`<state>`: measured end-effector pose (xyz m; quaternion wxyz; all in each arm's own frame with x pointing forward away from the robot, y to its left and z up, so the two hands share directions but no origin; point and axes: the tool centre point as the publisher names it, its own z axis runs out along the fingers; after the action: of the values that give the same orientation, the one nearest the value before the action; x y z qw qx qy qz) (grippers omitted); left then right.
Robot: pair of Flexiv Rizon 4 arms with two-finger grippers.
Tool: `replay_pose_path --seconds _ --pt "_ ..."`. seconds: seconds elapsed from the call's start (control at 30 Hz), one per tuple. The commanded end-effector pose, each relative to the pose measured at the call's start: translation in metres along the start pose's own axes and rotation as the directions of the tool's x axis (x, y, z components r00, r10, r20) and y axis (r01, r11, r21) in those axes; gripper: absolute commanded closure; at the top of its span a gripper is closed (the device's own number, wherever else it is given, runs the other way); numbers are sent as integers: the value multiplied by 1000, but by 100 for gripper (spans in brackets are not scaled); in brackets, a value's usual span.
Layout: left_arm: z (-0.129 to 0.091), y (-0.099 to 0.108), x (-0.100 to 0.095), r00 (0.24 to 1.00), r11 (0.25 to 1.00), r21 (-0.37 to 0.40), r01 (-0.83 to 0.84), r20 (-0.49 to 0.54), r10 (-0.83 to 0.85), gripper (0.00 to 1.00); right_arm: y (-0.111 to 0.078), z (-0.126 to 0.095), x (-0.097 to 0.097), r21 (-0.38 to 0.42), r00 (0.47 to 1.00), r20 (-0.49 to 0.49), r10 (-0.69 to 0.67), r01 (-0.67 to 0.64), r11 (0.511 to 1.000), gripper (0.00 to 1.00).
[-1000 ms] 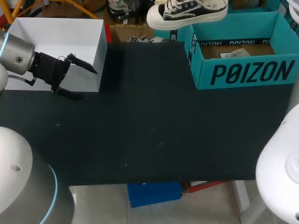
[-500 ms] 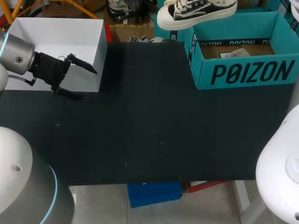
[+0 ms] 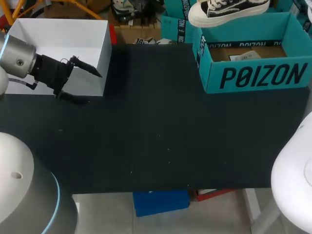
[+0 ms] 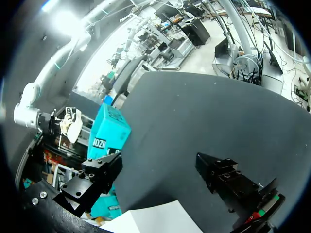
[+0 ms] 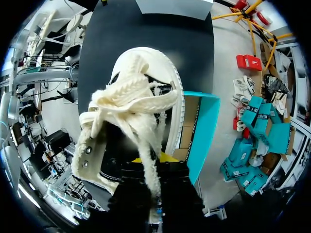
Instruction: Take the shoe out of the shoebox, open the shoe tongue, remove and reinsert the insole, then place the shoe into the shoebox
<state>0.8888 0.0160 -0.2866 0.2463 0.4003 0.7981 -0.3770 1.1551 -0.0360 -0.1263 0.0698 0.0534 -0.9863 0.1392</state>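
Dark table (image 3: 156, 126), far right: over the shoebox (image 3: 253, 78) the right gripper (image 5: 156, 159) clenches the seemingly light, soft shoe (image 3: 228, 10) by its opening rim

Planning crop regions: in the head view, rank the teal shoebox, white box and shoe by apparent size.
Largest: the teal shoebox and the white box, about alike, so not ranked.
Smallest: the shoe, though it is raised nearer the camera and partly cut off by the view's edge.

The right gripper (image 5: 151, 164) clamps the black-and-cream shoe (image 5: 141, 92) at its opening, toe pointing away from it, above the teal shoebox (image 5: 201, 131) and black desk (image 5: 97, 53).
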Motion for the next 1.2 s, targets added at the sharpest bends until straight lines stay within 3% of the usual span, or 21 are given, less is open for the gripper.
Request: replay_pose_path --seconds 0.03,0.27,0.77,1.2 --pt "1 -1 1 1000 1000 -5 -2 3 2 0 -19 14 -18 -18 1000 -25 -8 8 1000 100" --pt "1 -1 1 1000 1000 -5 -2 3 2 0 -44 38 -40 -26 998 -60 -3 1 1000 100" --pt "1 -1 1 1000 1000 -5 -2 3 2 0 -76 90 -79 -71 992 -129 15 -24 997 100" --pt "1 -1 1 1000 1000 -5 -2 3 2 0 -82 128 -99 -93 986 -166 -3 -12 996 100"
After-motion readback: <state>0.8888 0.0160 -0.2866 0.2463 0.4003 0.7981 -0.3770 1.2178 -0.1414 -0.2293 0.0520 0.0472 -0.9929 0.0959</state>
